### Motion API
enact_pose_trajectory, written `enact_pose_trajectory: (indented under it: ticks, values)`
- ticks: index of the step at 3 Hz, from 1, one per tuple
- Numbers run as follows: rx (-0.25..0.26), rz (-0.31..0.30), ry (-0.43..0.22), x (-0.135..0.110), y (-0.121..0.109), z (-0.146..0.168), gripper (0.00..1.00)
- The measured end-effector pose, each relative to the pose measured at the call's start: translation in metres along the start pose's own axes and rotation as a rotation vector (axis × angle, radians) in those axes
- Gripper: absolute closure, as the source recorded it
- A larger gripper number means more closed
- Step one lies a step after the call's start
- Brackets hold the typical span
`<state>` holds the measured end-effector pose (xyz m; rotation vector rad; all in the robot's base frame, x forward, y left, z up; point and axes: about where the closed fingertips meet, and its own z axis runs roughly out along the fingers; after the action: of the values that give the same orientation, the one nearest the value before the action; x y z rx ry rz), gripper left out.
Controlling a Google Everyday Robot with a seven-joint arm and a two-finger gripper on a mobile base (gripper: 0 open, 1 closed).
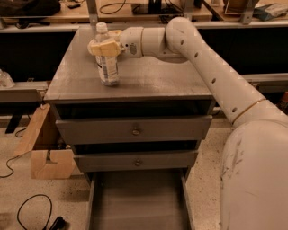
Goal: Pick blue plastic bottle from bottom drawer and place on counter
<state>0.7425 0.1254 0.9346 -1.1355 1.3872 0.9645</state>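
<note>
The blue plastic bottle (108, 67), clear with a white cap and a pale label, stands upright on the left part of the grey counter (157, 76). My gripper (104, 47) reaches in from the right and is shut around the bottle's upper part, just under the cap. The bottle's base looks to be resting on the counter top. The bottom drawer (139, 202) is pulled out below, and its flat grey floor is bare.
Two shut grey drawers with round knobs (135, 130) sit between the counter and the bottom drawer. A cardboard box (45, 155) and a black cable (27, 211) lie on the floor at the left. A wooden workbench (135, 11) runs behind the counter. My arm (216, 76) spans the counter's right side.
</note>
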Motion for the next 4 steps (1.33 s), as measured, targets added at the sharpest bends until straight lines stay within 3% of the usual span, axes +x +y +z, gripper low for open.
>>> enact_pose_trajectory:
  ticks: [1, 2, 3, 4]
  values:
    - [0.000, 0.000, 0.000, -0.0079, -0.0002, -0.0010, 0.84]
    - [0.000, 0.000, 0.000, -0.0106, -0.0003, -0.0013, 0.53]
    - [0.000, 0.000, 0.000, -0.0106, -0.0003, -0.0013, 0.30]
    - [-0.002, 0.000, 0.000, -0.0105, 0.0003, 0.0000, 0.01]
